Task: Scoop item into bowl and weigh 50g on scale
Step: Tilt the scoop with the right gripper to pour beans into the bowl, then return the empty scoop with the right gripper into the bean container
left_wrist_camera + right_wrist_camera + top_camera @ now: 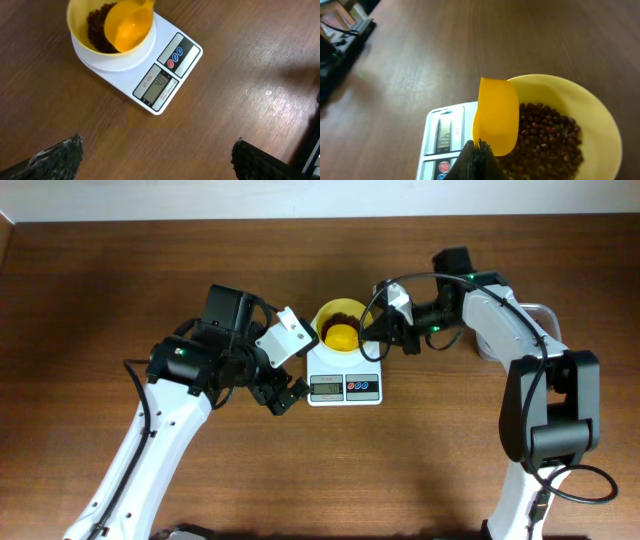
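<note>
The pale yellow bowl (334,315) stands on the white scale (344,382) and holds dark reddish-brown beans (547,131). My right gripper (385,332) is shut on the handle of a yellow scoop (342,337), whose cup sits tilted over the bowl. The scoop (129,26) looks empty in the left wrist view, above the beans (96,27). The scale's display (158,84) shows digits I cannot read surely. My left gripper (283,395) is open and empty, just left of the scale's front, above the table.
The wooden table (420,460) surrounds the scale. A dark object (340,35) lies at the far left edge in the right wrist view. The right arm's base (550,410) stands at the right.
</note>
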Controlling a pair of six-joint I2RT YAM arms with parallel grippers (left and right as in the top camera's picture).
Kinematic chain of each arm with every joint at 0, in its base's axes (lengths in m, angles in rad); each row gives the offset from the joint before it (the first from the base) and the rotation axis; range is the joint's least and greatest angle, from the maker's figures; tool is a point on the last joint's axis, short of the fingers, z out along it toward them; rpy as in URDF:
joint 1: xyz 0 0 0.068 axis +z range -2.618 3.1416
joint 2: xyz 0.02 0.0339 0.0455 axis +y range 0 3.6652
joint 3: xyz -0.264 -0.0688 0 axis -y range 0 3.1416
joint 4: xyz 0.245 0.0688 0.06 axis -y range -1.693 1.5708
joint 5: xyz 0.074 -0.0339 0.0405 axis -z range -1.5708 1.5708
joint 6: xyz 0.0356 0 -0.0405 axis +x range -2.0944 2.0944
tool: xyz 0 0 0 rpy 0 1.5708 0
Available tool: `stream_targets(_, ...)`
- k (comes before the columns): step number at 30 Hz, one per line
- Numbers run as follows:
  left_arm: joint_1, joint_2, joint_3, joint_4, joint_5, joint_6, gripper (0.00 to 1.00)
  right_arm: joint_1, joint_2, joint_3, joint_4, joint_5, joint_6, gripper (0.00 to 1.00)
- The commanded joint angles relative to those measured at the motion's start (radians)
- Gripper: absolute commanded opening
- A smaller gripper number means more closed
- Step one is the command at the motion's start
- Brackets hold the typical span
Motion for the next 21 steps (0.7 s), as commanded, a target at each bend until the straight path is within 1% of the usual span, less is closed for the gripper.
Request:
stream_targets(1,0.0,-0.008,-0.008,0.001,0.018,-0.006,0.99,-0.001,0.005,-0.003,-0.031,-0.039,0.0,0.04)
stream_targets(4,0.0,-0.008,-0.008,0.001,0.018,-0.006,0.99,-0.001,0.005,-0.003,-0.024,-0.039,0.0,0.04)
stream_targets(8,0.0,-0.008,-0.008,0.001,0.018,-0.006,0.99,-0.001,-0.003,-0.003,0.119,-0.039,0.0,0.04)
stream_targets(10,0.0,-0.008,-0.008,0.001,0.018,-0.006,0.99,-0.001,-0.021,0.023,0.135,-0.039,0.014,0.04)
stream_targets(11,0.0,-0.008,-0.008,0.001,0.018,-0.006,0.99,-0.003,-0.028,0.052,0.135,-0.024,0.082,0.04)
stream_targets(13,0.0,-0.008,-0.008,0.001,0.018,-0.006,0.99,-0.003,-0.033,0.111,0.132,0.072,0.312,0.04)
stream_targets(14,0.0,-0.008,-0.008,0.001,0.018,-0.006,0.99,-0.003,-0.035,0.148,0.115,0.1,0.383,0.04)
stream_targets(16,0.0,-0.008,-0.008,0.001,0.018,-0.006,0.99,-0.003,-0.076,0.195,0.06,0.103,0.409,0.04)
stream_targets(17,0.0,-0.008,-0.008,0.001,0.018,-0.006,0.99,-0.003,-0.1,0.208,0.056,0.129,0.47,0.04)
stream_targets(19,0.0,-0.008,-0.008,0.001,0.018,-0.006,0.99,-0.003,-0.181,0.216,0.056,0.24,0.65,0.04)
stream_targets(20,0.0,-0.008,-0.008,0.001,0.018,-0.006,0.99,-0.003,-0.256,0.216,0.06,0.341,0.771,0.04)
stream_targets(21,0.0,-0.008,-0.008,0.001,0.018,-0.006,0.99,-0.003,-0.289,0.217,0.064,0.414,0.826,0.04)
